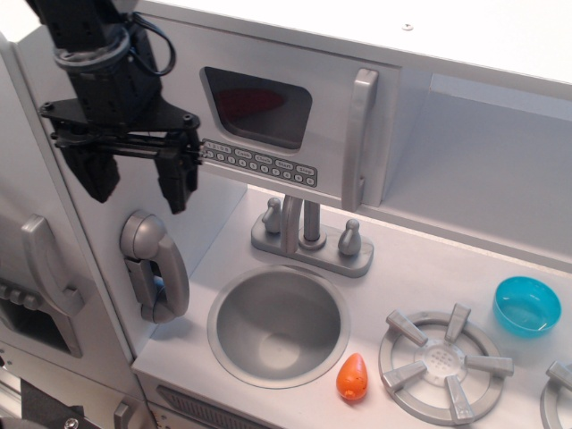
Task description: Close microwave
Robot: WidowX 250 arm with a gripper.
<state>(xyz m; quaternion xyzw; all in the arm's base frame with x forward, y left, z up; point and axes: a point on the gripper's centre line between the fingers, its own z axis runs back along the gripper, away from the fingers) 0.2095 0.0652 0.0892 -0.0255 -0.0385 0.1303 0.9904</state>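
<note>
The light-grey microwave [268, 121] is built into the toy kitchen's upper wall. Its door, with a dark tinted window [257, 105], a row of small buttons [259, 163] and a tall vertical bar handle [357, 134], lies flush with the cabinet front. My gripper [137, 183] hangs to the left of the door, in front of the side wall, above the toy telephone. Its two black fingers [177, 183] are spread apart and hold nothing.
A grey telephone handset [154, 265] hangs on the left wall. Below are a faucet [308, 232], a round sink [279, 323], an orange toy carrot [352, 376], a stove burner [441, 362] and a blue bowl [526, 305]. A grey door panel with a curved handle [45, 268] is far left.
</note>
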